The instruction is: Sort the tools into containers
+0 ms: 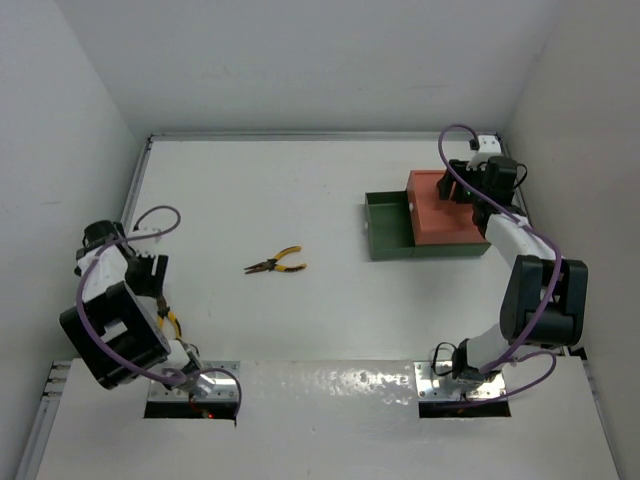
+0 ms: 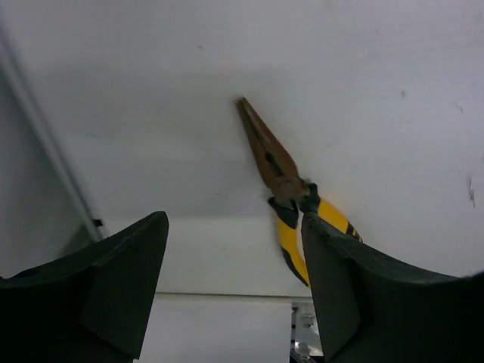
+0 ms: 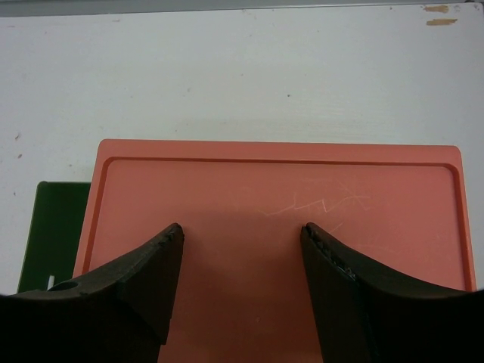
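Note:
One pair of pliers with yellow-orange handles lies mid-table. A second pair lies next to the left arm; in the left wrist view these pliers have long rusty jaws, and their handles run behind my right finger. My left gripper is open and empty, just above them. The orange-red tray sits on the dark green tray at the right. My right gripper is open and empty, close over the orange-red tray. No screwdrivers are in view.
White walls close in the table on the left, back and right. A rail runs along the left edge by my left gripper. The green tray sticks out to the left of the orange-red one.

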### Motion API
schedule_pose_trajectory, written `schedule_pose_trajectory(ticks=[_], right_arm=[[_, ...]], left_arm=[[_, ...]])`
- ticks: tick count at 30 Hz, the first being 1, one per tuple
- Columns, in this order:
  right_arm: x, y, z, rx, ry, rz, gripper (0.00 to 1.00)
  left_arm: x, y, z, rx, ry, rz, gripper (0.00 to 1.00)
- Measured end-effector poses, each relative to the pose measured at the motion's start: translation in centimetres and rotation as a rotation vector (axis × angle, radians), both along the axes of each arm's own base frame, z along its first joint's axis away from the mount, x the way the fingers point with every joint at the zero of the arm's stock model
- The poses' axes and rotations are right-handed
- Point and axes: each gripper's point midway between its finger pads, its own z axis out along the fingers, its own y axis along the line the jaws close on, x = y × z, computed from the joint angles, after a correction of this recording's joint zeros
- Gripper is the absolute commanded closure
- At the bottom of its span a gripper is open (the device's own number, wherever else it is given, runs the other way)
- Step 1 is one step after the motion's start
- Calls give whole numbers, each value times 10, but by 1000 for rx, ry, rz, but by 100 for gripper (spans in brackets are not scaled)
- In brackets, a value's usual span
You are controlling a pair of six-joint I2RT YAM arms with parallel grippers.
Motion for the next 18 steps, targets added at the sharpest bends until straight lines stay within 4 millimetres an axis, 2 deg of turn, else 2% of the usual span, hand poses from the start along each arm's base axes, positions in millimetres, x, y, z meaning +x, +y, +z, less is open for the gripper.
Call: schedule_pose_trajectory(ticks=[2,6,11,18], right_arm=[[0,0,0,2,0,0,36],[0,1,0,7,1,-1,36],[1,1,0,8,1,-2,36],[1,0,0,8,0,-3,36]], left_arm=[[-20,-6,-12,-50,26,4,33],[-44,3,-23,-118,28,67,37],[-48,-5,-27,-160,15,6,40],[-73,-36,-45,-249,82,-60,42]])
